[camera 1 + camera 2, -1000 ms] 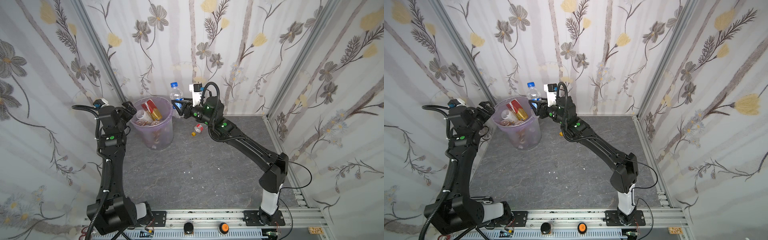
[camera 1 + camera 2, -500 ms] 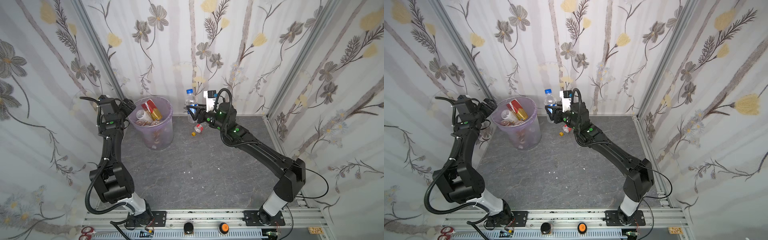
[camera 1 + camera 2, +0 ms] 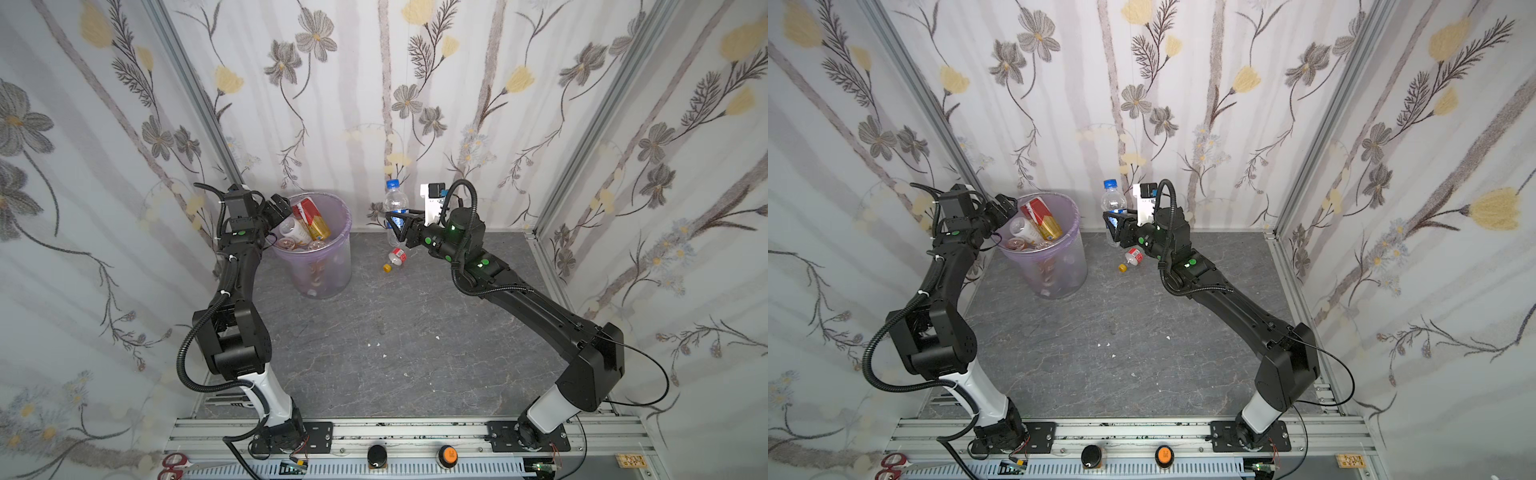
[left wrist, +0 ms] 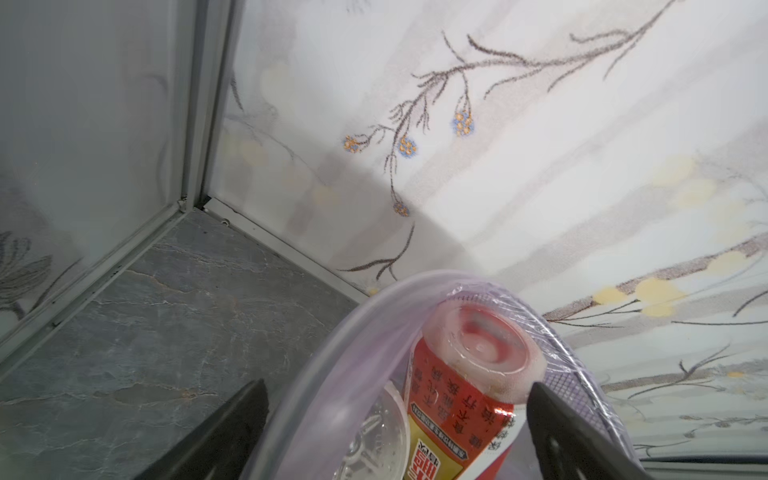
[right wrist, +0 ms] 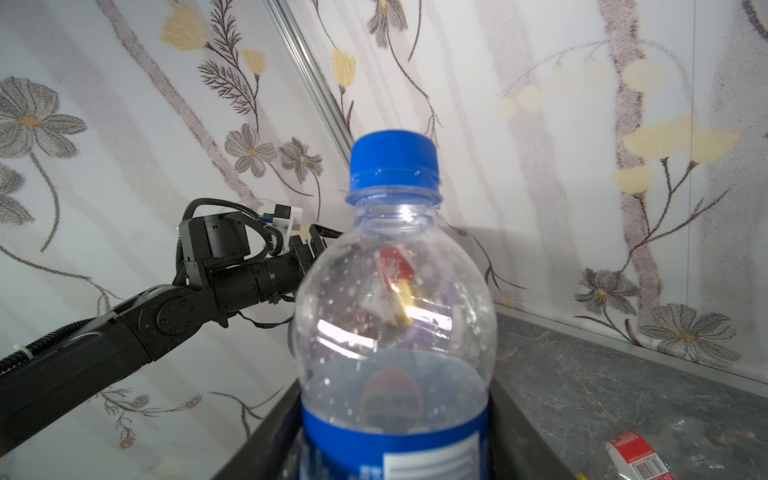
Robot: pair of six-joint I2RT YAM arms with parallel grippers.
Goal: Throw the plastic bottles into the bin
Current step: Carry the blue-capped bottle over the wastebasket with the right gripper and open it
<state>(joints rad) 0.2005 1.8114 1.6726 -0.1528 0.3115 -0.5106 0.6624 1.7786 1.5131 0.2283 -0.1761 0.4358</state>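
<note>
- In both top views the right gripper is clamping partway shut on a clear blue-capped bottle, gripping it around the blue label and holding it upright near the back wall.
- The bin is standing on the grey floor well to the left of that bottle. It is holding several bottles, among them a red-and-gold bottle leaning against its far rim.
- A small yellow-capped bottle is lying on its side on the floor just below the right gripper, between the gripper and the bin.
- The left gripper is hanging at the bin's left rim with its jaws spread wide and gripping nothing.
- In the left wrist view the left gripper is showing two dark fingers wide apart. One is sitting outside the bin's rim and one over its far side, with the red-and-gold bottle leaning between them inside the bin. I cannot tell whether a fingertip is touching it.
- In the right wrist view the blue-capped bottle is filling the middle, the gripper's dark fingers pressing both sides of its label.
- The left arm is reaching in behind it, and the small yellow-capped bottle is lying on the floor nearby.
</note>
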